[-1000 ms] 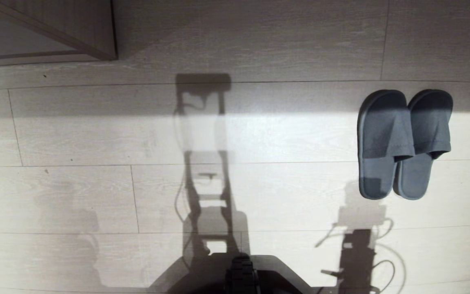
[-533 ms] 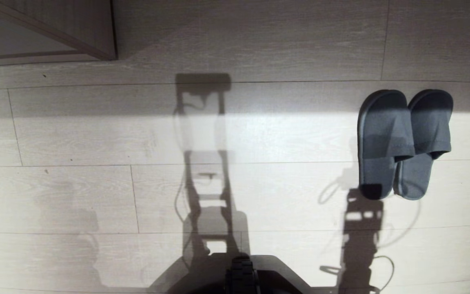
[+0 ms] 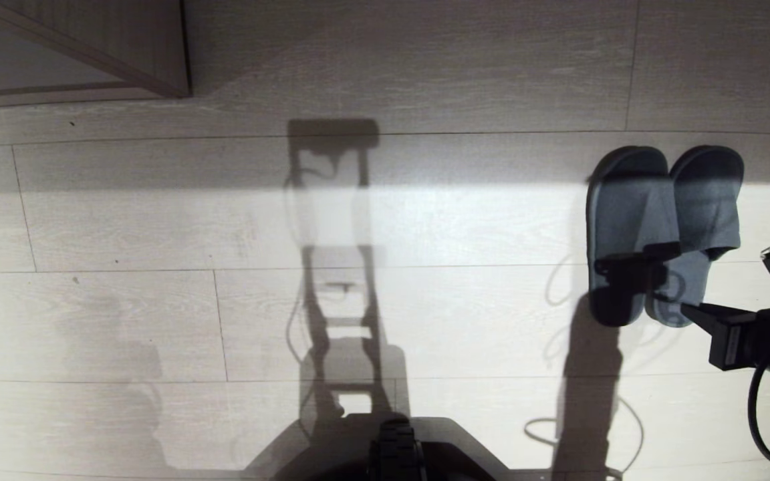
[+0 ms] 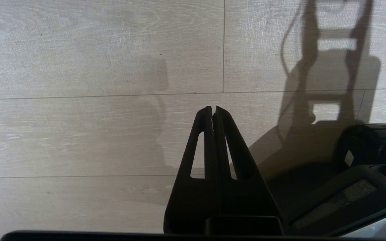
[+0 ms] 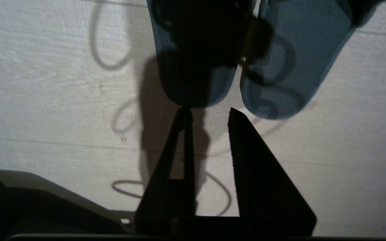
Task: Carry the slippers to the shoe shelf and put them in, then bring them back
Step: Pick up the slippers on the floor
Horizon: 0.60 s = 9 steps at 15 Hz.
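Right tool [image 5: 206, 113] is positioned just short of the slippers' [image 3: 662, 234] heels on the floor [image 3: 425, 220], fingers parted and empty. Pickup is not yet in hand; both heels must be straddled next.

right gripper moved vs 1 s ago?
Yes. The right gripper has come into the head view from the right edge, now beside the heels of the slippers, which lie unmoved on the floor.

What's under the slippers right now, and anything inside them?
The slippers lie flat on the wood floor, side by side. Nothing shows at their openings; the toe uppers cover whatever is deeper inside.
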Tool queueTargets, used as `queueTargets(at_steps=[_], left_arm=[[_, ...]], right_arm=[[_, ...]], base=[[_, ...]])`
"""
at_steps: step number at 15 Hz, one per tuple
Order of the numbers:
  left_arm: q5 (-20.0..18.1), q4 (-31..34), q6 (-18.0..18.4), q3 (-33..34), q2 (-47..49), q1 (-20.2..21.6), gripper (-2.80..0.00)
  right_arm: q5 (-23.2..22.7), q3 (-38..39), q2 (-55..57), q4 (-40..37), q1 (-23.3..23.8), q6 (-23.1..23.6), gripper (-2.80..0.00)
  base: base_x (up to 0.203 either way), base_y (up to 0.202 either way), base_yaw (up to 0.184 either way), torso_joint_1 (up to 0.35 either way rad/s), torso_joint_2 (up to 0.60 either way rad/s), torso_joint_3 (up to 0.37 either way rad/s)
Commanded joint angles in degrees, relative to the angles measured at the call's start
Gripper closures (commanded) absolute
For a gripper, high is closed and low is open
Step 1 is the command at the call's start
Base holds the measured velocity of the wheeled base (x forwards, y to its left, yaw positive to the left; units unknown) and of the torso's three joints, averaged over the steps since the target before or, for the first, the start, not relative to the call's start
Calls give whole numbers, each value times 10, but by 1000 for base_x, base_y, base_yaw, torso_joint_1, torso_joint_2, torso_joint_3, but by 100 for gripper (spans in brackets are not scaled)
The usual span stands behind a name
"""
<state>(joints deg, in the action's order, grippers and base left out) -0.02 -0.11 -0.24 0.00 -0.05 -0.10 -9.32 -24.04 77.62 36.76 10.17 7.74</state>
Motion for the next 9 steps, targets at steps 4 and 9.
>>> queueTargets(at_steps=[4, 9], left_arm=[[0, -1, 1, 0, 0, 0, 0], [0, -1, 1, 0, 0, 0, 0]], right_arm=[[-20, -15, 94, 88, 26, 11, -280], [-23, -20, 178, 255, 27, 58, -280]], base=[[0, 0, 0, 0, 0, 0], [0, 0, 0, 0, 0, 0]])
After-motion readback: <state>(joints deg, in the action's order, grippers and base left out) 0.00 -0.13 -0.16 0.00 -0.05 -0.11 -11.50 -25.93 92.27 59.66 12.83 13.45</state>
